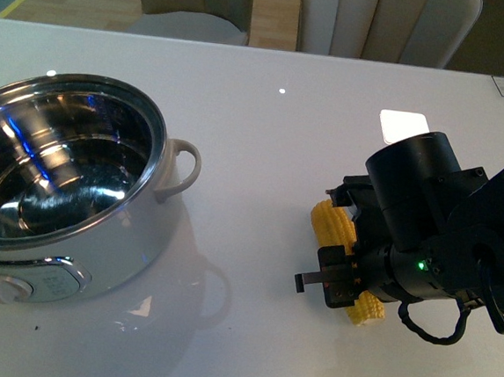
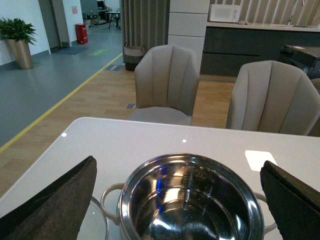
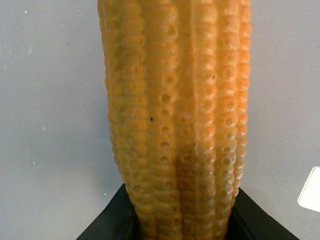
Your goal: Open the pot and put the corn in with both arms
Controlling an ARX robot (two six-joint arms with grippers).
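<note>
While I watch, right gripper (image 3: 182,225) pinches corn (image 3: 175,100), yellow-orange with dimpled kernel rows | left gripper (image 2: 172,200) spread, facing pot (image 2: 186,156).

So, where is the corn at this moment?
In the front view the corn is on the table's right side, under the right gripper, apart from the pot at left. The right wrist view shows it between the jaws.

Office-style break area: white table (image 2: 150,135), padded beige chairs (image 2: 167,80), dark kitchenette counter (image 2: 250,50), potted plant (image 2: 17,30), yellow line (image 2: 60,102) on grey-and-wood floor.
</note>
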